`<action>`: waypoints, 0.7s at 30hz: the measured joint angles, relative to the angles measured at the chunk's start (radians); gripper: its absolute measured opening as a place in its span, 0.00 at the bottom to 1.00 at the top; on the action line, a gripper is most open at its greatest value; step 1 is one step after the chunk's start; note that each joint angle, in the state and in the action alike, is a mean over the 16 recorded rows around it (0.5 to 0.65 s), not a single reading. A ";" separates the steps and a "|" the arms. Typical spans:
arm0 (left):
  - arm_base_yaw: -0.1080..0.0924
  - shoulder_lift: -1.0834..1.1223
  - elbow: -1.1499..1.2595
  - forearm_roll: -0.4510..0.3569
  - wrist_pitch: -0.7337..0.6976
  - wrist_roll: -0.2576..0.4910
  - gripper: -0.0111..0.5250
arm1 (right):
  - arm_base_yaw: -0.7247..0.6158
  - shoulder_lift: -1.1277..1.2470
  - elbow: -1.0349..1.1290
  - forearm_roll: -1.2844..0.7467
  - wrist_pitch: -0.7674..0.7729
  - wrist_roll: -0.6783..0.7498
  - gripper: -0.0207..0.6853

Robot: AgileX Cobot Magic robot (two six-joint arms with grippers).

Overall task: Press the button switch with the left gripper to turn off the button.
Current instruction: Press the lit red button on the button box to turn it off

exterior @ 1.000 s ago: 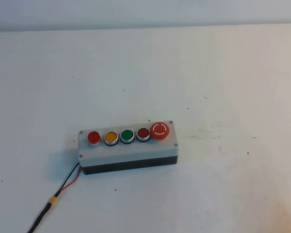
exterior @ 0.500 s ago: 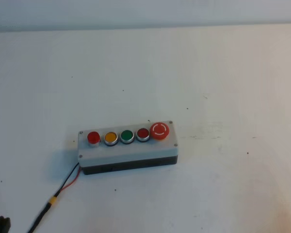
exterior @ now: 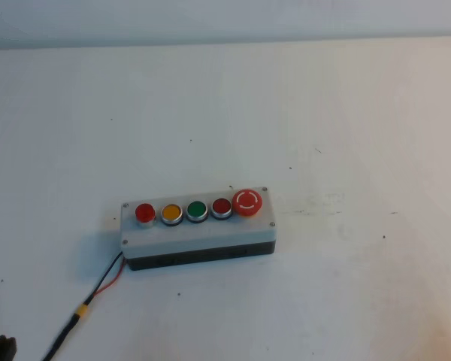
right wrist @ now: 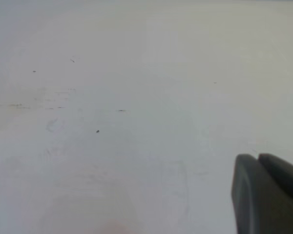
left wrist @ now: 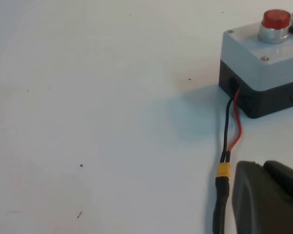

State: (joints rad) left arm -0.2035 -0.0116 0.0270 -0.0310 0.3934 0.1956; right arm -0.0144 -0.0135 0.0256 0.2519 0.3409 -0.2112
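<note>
The button switch (exterior: 145, 213) sits at the left end of the row on top of the grey button box (exterior: 198, 233), which lies a little toward the front-left of the bench (exterior: 346, 120), well in from every edge. Just to its right is the yellow button (exterior: 172, 213), then a green button (exterior: 197, 210), a darker red button (exterior: 222, 207) and the large red mushroom button (exterior: 248, 201) at the right end.

The left gripper (exterior: 1, 349) shows only as a dark tip at the bench's front-left corner, well apart from the box. In the left wrist view two dark fingertips are visible close together, so its jaws look nearly closed. The right gripper (right wrist: 266, 195) likewise shows two fingertips close together over bare bench — its jaws look nearly closed too.

The likeliest trouble is a press landing off-centre, catching the yellow button as well, since the two caps stand close together. A push with sideways force could also slide the box, which does not look fastened down.

The black and red wires (left wrist: 230, 122) with the yellow connector (left wrist: 223, 171) trail from the box's left end toward the front-left corner — directly along the gripper's probable approach, where a low finger could snag them.
</note>
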 joint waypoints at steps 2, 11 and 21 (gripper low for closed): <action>0.000 0.000 0.000 0.000 0.000 0.000 0.02 | 0.000 0.000 0.000 0.000 0.000 0.000 0.01; 0.000 0.000 -0.001 0.000 0.000 -0.001 0.02 | 0.000 0.000 0.000 0.001 0.000 0.000 0.01; 0.000 0.000 -0.002 0.000 0.000 -0.001 0.02 | 0.000 0.000 0.000 0.002 0.000 0.000 0.01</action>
State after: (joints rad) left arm -0.2035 -0.0116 0.0253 -0.0310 0.3937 0.1950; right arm -0.0144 -0.0135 0.0256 0.2535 0.3409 -0.2112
